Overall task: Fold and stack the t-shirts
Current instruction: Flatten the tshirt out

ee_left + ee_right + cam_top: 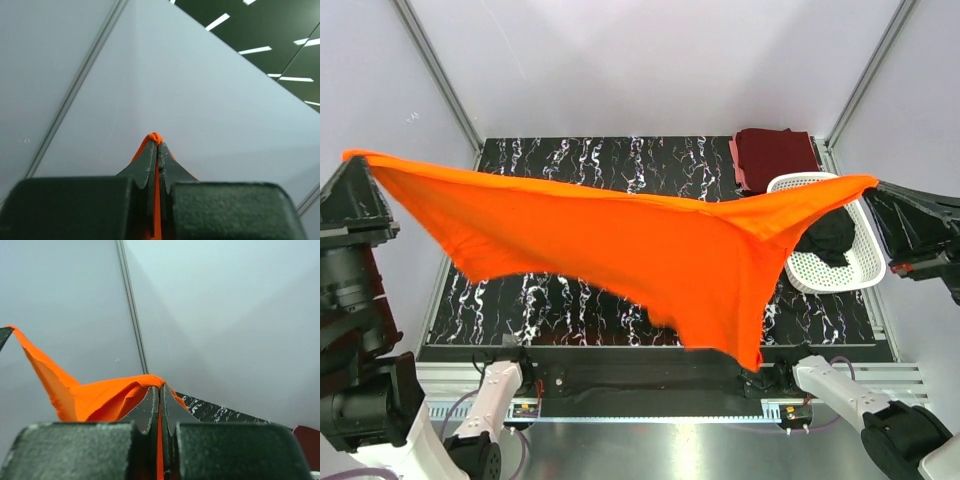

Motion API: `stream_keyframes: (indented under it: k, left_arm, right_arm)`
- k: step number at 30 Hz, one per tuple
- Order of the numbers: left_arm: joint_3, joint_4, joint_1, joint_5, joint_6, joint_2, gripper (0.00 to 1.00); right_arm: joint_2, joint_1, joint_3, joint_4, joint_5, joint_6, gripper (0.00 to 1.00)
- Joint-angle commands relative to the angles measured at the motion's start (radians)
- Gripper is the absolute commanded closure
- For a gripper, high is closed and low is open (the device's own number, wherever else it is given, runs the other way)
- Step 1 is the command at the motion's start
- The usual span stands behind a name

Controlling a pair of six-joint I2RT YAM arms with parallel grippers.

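Though the black marbled table (570, 300) filled the middle of the top view, the orange t-shirt (620, 240) hung above it and hid much of it. The shirt's long axis ran from the upper left edge across to the right, and its slack sagged to a point at lower centre-right. At the right stood the white basket (865, 270) with the black t-shirt (830, 240) inside, and the maroon t-shirt (775, 155) lay folded just beyond it. The left gripper (355, 158) and right gripper (872, 185) each pinched one end of the orange cloth, jaws pressed together on it (both wrist views showed orange between the fingers). With the shirt strung between them, neither arm looked nearer, so laying it flat probably called for both to descend together.
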Motion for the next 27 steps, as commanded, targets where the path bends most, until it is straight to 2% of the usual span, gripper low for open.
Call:
stream_keyframes:
  k: [1, 5, 9, 12, 13, 15, 17, 20, 21, 24, 27]
  left_arm:
    - [-0.002, 0.067, -0.005, -0.059, 0.042, 0.047, 1.00]
    - [-0.135, 0.159, -0.005, -0.072, 0.029, 0.063, 1.00]
    - [-0.459, 0.326, -0.005, -0.101, 0.008, 0.066, 1.00]
    - [-0.598, 0.368, -0.005, -0.108, -0.015, 0.104, 0.99]
    - [-0.687, 0.368, -0.003, -0.125, -0.047, 0.118, 0.98]
    - [-0.764, 0.408, -0.003, -0.151, -0.050, 0.168, 0.98]
    - [-0.877, 0.504, -0.003, -0.197, -0.046, 0.220, 0.98]
    - [-0.945, 0.552, -0.003, -0.217, -0.028, 0.355, 1.00]
    - [-0.963, 0.658, -0.002, -0.204, -0.030, 0.445, 1.00]
    - [-0.924, 0.676, 0.009, -0.204, -0.087, 0.590, 1.00]
    - [-0.808, 0.672, 0.028, -0.155, -0.089, 0.789, 1.00]
  right_arm:
    - [0.063, 0.003, -0.060, 0.065, 0.063, -0.003, 1.00]
    - [0.098, 0.003, -0.254, 0.271, 0.095, -0.002, 1.00]
    - [0.170, 0.005, -0.460, 0.473, 0.112, -0.019, 1.00]
    - [0.252, 0.003, -0.608, 0.623, 0.109, -0.035, 1.00]
    - [0.280, 0.005, -0.666, 0.690, 0.110, -0.039, 1.00]
    - [0.379, 0.005, -0.700, 0.741, 0.110, -0.058, 1.00]
    - [0.452, 0.003, -0.723, 0.806, 0.119, -0.071, 1.00]
    - [0.611, 0.002, -0.680, 0.844, 0.132, -0.108, 1.00]
    - [0.695, -0.001, -0.666, 0.850, 0.135, -0.121, 1.00]
    - [0.867, -0.017, -0.565, 0.849, 0.101, -0.140, 1.00]
    - [1.013, -0.024, -0.453, 0.840, 0.087, -0.160, 1.00]
